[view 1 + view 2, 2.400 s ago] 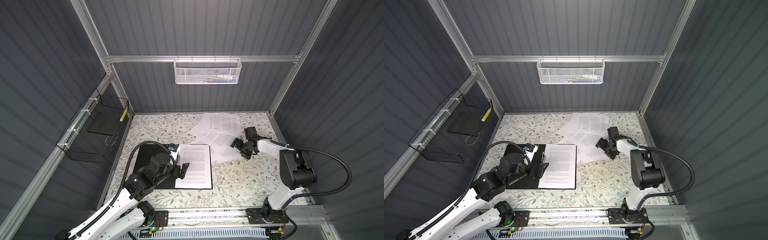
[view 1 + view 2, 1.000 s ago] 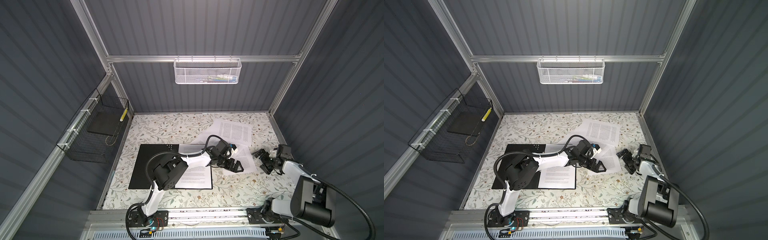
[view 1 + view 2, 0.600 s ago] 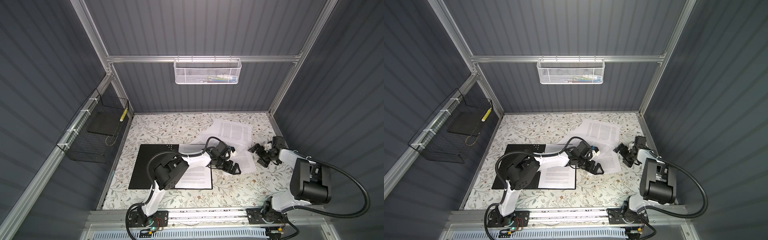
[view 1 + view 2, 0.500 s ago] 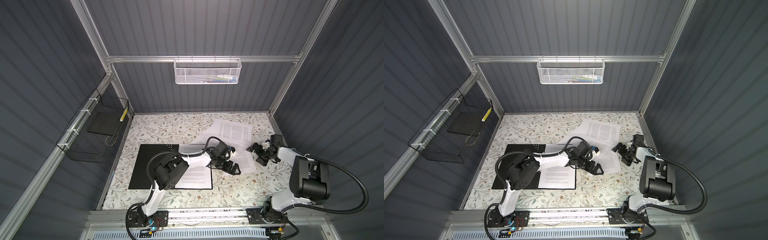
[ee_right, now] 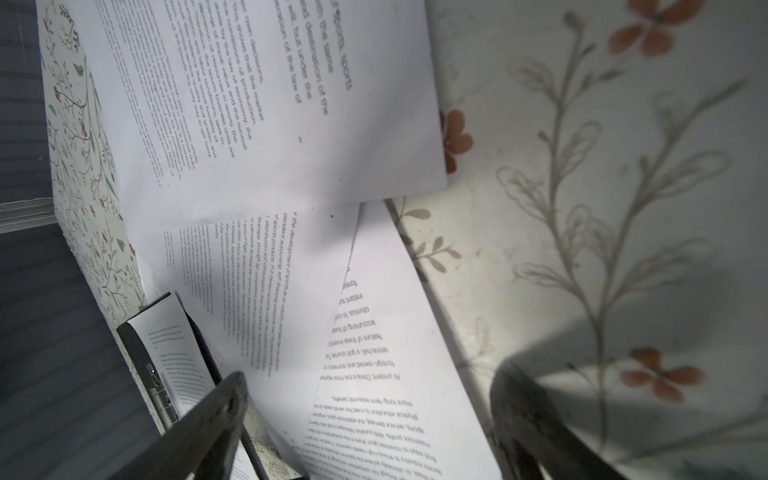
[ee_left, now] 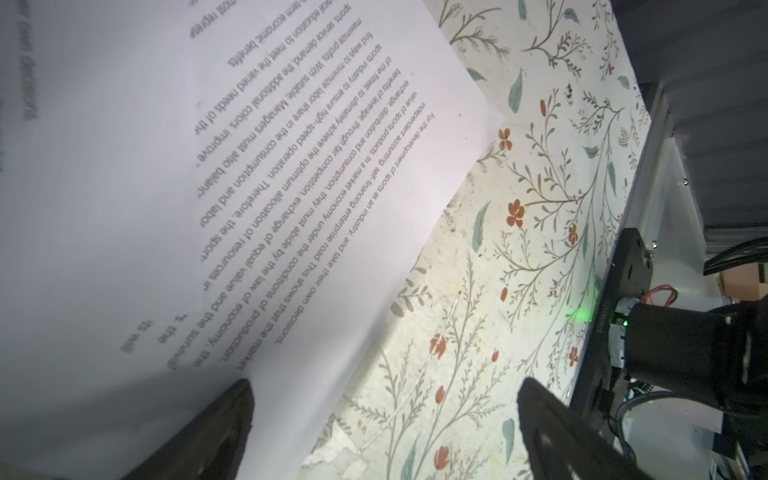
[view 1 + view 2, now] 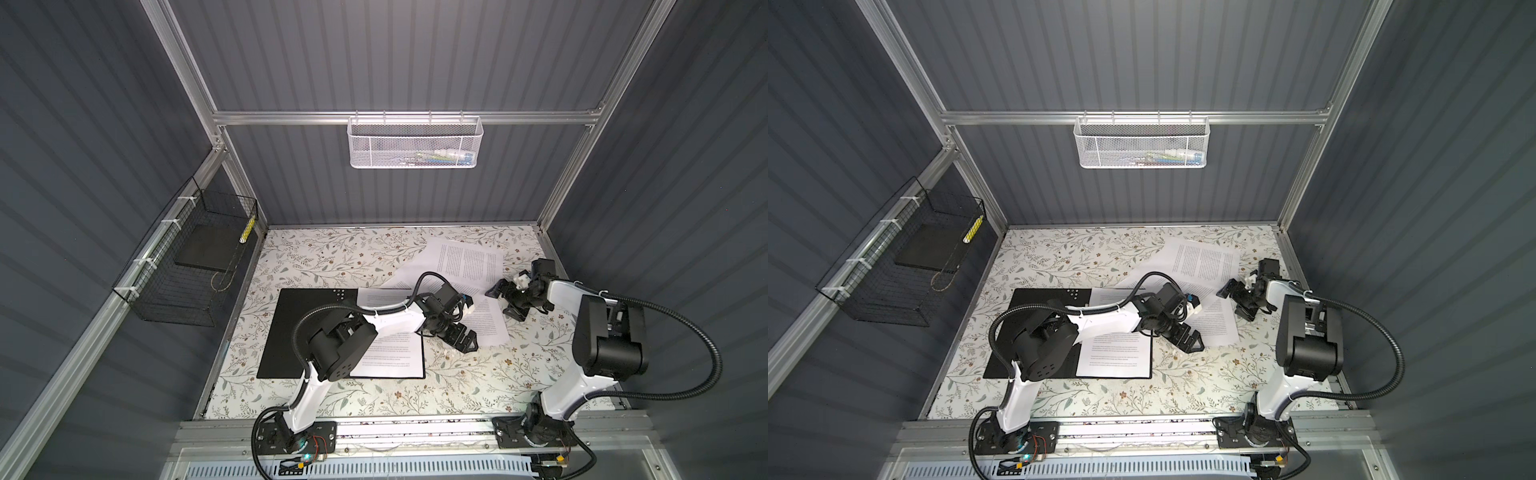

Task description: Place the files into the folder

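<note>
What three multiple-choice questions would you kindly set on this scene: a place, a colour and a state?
1. The open folder lies: A) on the floor B) on the table, left of the loose sheets C) in a drawer.
2. The basket on the back wall is: A) white B) red C) yellow.
3. The left gripper is: A) shut on a sheet B) shut on the folder C) open.
B: it lies flat there in both top views. A: white mesh. C: its fingers stand wide apart.
</note>
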Controlling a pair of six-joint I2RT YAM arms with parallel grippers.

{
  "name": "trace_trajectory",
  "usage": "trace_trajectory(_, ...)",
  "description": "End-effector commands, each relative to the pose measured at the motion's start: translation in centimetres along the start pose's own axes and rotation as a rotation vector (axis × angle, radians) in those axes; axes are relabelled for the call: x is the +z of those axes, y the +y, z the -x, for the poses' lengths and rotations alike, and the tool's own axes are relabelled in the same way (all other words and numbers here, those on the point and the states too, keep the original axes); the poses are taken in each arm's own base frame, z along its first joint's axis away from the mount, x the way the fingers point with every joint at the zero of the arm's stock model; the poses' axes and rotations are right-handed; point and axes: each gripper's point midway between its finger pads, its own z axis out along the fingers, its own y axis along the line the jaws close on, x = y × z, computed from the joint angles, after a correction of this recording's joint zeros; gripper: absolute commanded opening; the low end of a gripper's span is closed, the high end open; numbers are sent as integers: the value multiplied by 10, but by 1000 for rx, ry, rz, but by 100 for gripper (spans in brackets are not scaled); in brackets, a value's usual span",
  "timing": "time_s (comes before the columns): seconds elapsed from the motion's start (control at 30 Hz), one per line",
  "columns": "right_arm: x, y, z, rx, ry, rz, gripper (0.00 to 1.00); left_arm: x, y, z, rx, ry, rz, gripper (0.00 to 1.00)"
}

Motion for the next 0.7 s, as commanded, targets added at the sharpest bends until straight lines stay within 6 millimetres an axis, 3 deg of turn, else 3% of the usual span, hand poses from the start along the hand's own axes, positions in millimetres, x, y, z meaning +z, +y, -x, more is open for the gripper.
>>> trace_trajectory(0.0,9,-2,-19,17,101,14,87,12,43,-50,-58,169,147,100)
trace_trajectory(0.4,11,22,-28,-130,161,7,76,14,46,-50,-47,177,149,100)
trace_trajectory(0.6,19,19,-32,-173,168,-52,74,13,45,-50,-43,175,147,100)
trace_trajectory(0.67,17,21,-30,-177,162,-54,78,13,45,-51,-42,174,147,100)
